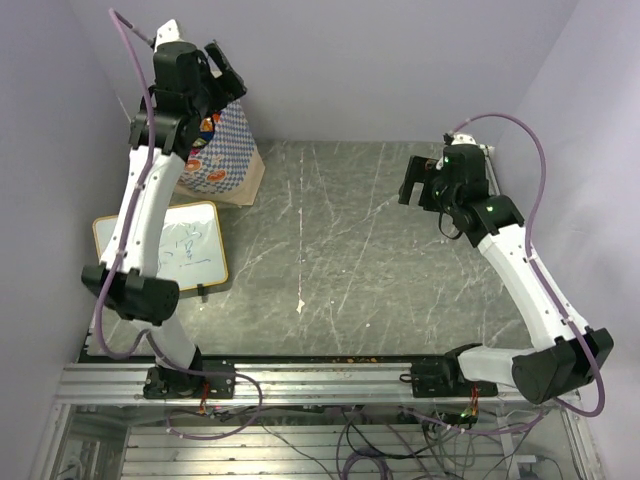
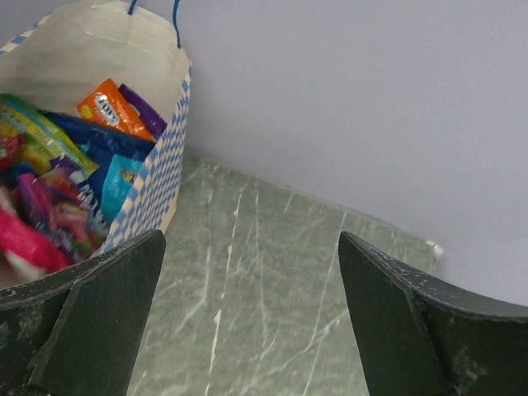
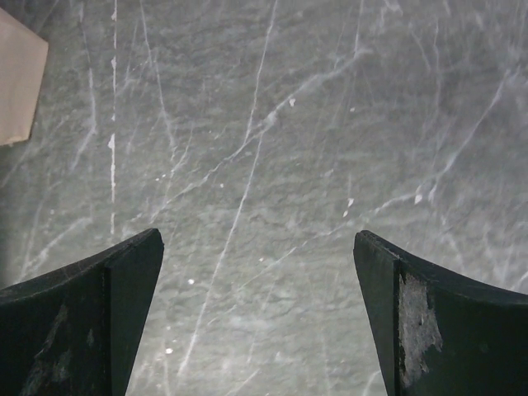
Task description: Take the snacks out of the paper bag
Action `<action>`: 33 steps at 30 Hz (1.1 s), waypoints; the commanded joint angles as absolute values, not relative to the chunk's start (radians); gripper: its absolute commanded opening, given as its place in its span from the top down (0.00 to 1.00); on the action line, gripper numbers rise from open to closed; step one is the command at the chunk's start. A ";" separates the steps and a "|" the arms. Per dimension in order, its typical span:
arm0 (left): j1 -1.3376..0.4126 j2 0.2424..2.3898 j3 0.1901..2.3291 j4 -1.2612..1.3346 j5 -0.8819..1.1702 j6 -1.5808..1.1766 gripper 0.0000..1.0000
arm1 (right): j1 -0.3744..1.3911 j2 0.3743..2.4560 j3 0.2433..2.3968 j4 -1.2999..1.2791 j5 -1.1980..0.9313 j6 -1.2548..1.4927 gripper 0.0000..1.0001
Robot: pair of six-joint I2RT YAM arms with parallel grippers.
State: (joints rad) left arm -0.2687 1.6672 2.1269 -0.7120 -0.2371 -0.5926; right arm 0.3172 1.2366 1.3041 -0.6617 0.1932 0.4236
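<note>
The paper bag [image 1: 228,150] stands upright at the back left, cream with blue-and-white checkered sides. In the left wrist view its open mouth [image 2: 99,58] shows several snacks inside: an orange packet [image 2: 109,108], a purple one [image 2: 142,110], blue ones [image 2: 107,161], green [image 2: 33,132] and pink ones [image 2: 33,239]. My left gripper [image 1: 222,72] hangs high over the bag's right side, open and empty, also in its own view [image 2: 252,247]. My right gripper [image 1: 418,185] is open and empty above the bare table at the right, as its own view shows [image 3: 258,247].
A white framed writing board [image 1: 165,245] lies on the table at the left, in front of the bag. The paper bag's bottom corner [image 3: 18,87] shows at the left edge of the right wrist view. Lilac walls close the back and sides.
</note>
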 commanded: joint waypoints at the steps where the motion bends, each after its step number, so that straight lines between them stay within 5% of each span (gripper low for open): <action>1: -0.144 1.767 2.107 -0.417 -0.025 -0.740 0.01 | 0.308 1.258 1.353 -0.605 0.175 0.225 0.00; 7: -0.018 2.097 2.323 -0.203 0.225 -0.842 0.01 | 0.306 1.219 1.287 -0.552 0.092 0.213 0.00; 17: 0.036 2.413 2.498 0.063 0.129 -0.945 0.04 | 0.304 1.198 1.246 -0.503 0.243 0.147 0.00; 27: 0.024 2.508 2.534 0.266 0.071 -0.921 0.03 | 0.302 1.242 1.265 -0.505 0.301 0.153 0.00; 30: 0.014 2.546 2.571 0.291 0.051 -0.924 0.20 | 0.301 1.267 1.285 -0.516 0.305 0.151 0.00; 33: -0.004 2.559 2.573 0.302 0.025 -0.896 0.23 | 0.301 1.278 1.295 -0.517 0.309 0.149 0.00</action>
